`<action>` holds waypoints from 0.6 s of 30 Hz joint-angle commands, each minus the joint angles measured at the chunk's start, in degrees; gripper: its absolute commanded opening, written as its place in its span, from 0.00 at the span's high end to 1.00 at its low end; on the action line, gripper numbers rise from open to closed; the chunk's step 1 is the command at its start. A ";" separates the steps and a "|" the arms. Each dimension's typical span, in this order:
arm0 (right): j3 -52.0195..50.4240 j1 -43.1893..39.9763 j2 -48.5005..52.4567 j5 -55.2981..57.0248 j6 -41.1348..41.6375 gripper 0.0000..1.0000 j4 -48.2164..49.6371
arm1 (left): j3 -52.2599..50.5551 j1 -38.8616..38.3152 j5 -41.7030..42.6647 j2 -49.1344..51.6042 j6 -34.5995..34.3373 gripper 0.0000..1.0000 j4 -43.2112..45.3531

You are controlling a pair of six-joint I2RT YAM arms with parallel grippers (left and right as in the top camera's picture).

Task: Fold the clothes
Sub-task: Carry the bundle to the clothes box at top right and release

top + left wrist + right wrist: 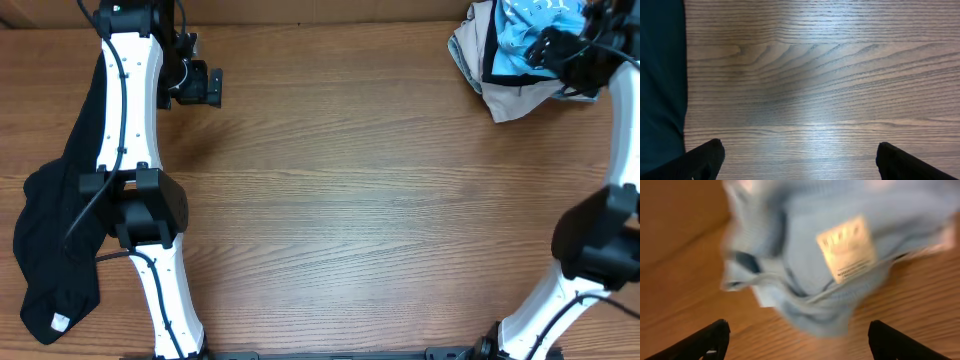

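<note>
A light-blue T-shirt [522, 40] lies crumpled with black and beige garments [505, 85] in a pile at the far right corner. In the right wrist view the shirt [805, 255] is blurred, with a pale label [846, 247] showing. My right gripper [799, 337] is open and empty just before it; overhead it [552, 48] sits over the pile. A long black garment [55, 230] lies along the left edge, also in the left wrist view [660, 85]. My left gripper [799, 160] is open and empty over bare wood, overhead at the far left [205, 85].
The wooden table [350, 220] spans the view. A brown cardboard wall [330, 10] runs along the far edge. Both arm bases stand at the near edge, left [160, 290] and right [560, 310].
</note>
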 commanded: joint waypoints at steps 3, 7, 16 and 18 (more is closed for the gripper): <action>4.17 0.02 -10.43 1.49 -4.52 0.07 4.81 | -0.35 0.11 0.46 0.44 1.25 0.00 0.28; 4.00 0.72 -8.81 1.99 -8.57 0.07 11.82 | -0.35 0.11 0.50 0.42 1.22 0.00 0.68; 4.00 0.81 4.61 10.03 -8.98 0.00 25.29 | -0.35 0.11 1.95 0.42 1.18 0.00 1.84; 4.00 0.81 8.28 11.61 -8.96 0.00 24.92 | -0.35 0.11 1.95 0.42 1.18 0.00 1.99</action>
